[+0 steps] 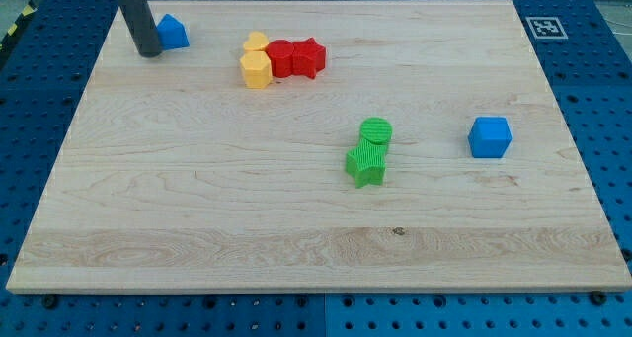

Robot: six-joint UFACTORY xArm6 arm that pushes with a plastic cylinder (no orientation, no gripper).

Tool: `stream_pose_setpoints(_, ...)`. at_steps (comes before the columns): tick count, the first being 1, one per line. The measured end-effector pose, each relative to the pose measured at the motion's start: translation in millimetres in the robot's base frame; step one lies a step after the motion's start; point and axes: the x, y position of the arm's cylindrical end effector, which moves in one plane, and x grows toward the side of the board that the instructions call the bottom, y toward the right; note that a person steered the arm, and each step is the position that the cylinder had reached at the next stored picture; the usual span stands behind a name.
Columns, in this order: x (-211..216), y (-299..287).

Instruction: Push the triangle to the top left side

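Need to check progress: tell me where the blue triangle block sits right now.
The blue triangle block sits near the board's top left corner in the camera view, just right of my tip, with the yellow blocks further right.

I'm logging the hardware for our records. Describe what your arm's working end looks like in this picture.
Only a straight dark grey rod shows, entering from the view's top edge. It is smooth and round, with a plain matt surface and a blunt flat end, my tip. No cables, markings, labels or joints are visible on it; the rest of the arm is out of frame.
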Motion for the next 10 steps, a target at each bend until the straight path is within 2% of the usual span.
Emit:
stream_pose_setpoints(1,-6,3)
stream_pose_setpoints(3,-2,46)
stream_pose_setpoints(5,-31,21)
stream_pose_setpoints(10,-21,23)
